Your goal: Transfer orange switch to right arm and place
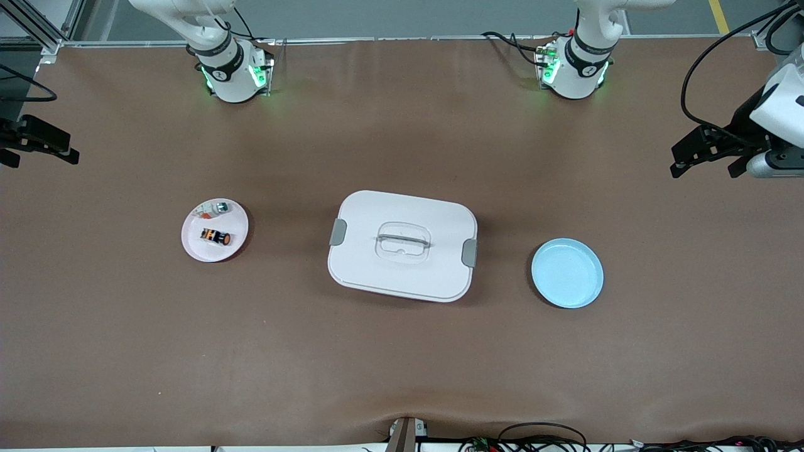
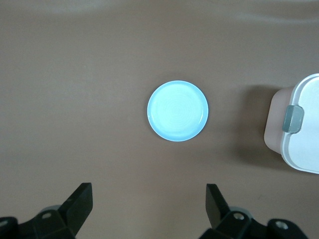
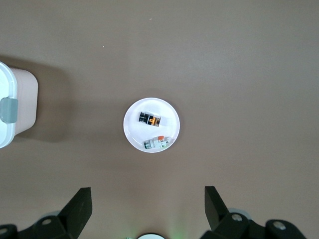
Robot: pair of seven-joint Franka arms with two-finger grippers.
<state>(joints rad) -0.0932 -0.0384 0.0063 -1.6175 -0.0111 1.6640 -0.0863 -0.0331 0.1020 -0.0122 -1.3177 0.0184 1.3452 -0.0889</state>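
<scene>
Blue plate (image 1: 567, 273) sits nearest you, bare; orange switch (image 1: 215, 236) waits untouched on the white plate (image 1: 195, 245). Both tools, left tool (image 2: 148, 204) and right tool (image 3: 148, 205), hover released: start by picking the switch.

Two round plates sit on the brown surface (image 1: 402, 376): one white plate (image 1: 195, 246) and one light blue plate (image 1: 567, 273), at either end of the single white lidded box (image 1: 402, 245). That box has two grey latches. The white plate carries two small parts: one orange switch (image 1: 215, 236) and one whitish piece (image 1: 212, 209), apparently green-tipped. Two claws: left claw (image 2: 147, 209), right claw (image 3: 148, 211).
</scene>
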